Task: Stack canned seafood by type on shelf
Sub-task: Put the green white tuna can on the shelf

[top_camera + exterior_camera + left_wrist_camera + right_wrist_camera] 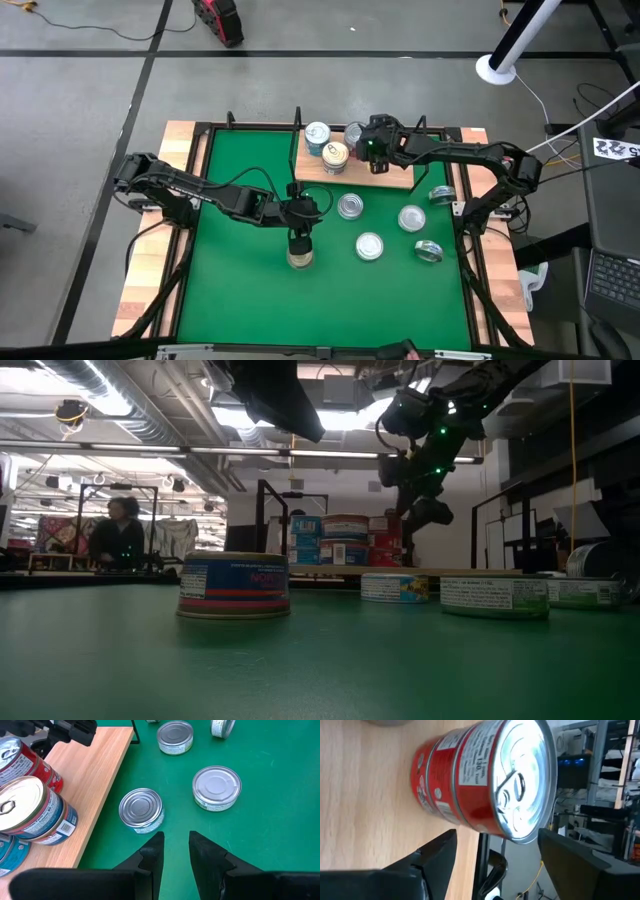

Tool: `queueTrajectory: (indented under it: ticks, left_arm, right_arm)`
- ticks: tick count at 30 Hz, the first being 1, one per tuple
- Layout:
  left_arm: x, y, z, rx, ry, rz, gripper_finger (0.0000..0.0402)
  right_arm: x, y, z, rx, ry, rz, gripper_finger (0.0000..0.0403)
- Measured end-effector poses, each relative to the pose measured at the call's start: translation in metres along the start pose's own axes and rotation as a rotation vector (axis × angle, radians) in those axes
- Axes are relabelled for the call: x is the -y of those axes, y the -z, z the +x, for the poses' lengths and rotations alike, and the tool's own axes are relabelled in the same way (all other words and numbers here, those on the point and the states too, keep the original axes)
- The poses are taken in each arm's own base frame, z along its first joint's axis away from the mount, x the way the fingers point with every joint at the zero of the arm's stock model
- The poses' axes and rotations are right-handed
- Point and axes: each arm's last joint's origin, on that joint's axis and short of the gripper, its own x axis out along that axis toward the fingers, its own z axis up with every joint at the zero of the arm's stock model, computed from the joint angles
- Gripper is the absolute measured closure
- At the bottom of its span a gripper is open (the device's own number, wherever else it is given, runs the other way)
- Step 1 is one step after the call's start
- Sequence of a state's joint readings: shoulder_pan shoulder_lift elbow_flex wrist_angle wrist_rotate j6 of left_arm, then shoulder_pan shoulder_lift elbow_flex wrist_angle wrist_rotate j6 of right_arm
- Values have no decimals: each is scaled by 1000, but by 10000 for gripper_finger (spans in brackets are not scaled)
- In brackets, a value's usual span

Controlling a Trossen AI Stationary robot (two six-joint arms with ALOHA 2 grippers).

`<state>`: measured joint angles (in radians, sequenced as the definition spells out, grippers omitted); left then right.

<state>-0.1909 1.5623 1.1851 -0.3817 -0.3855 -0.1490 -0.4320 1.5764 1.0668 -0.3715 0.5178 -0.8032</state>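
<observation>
Nearest to the low camera: one flat tin [235, 585] with a blue and red side label, upright on the green mat [230, 220] of the counter, alone in the near middle. Directly over it, left hand [300, 238], pointing down, fingers [150, 855] a narrow gap apart and grasping nothing.

Farther out on the mat, five more loose tins. Two silver-lidded ones upright just beyond the left hand: one [142, 810] beside the shelf's near edge, one [217, 787] a little to its right. Third upright tin [412, 217] farther right. Two others near the right rail: one [428, 251] tilted, one [442, 194] apparently on its edge.

At the far middle of the counter, the shelf [395, 180]: light-wood board with black wire rails, carrying three stacks along its left part. Teal-labelled stack [317, 135] at the far left corner. Stack with a blue and pink label [335, 156] just in front of it. Red stack [470, 780] to their right, three tins high, pull-tab lid on top.

Right hand [374, 148] over the shelf at the red stack, released: fingers [435, 855] spread wide on either side of the top tin, clear of it, nothing grasped.

Beyond the counter, far left in the low view, a person [118, 535] at a bench.
</observation>
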Motion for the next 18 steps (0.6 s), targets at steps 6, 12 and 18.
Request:
queueTrajectory:
  ticks: [6, 12, 18]
  left_arm:
    - [0, 0, 0, 0, 0, 0, 315]
    - [0, 0, 0, 0, 0, -1, 315]
    - [0, -1, 0, 14, 2, -6, 316]
  right_arm:
    - [1, 1, -2, -14, 20, 19, 127]
    - [10, 7, -18, -34, 67, 54, 127]
    - [15, 17, -56, 3, 71, 168, 127]
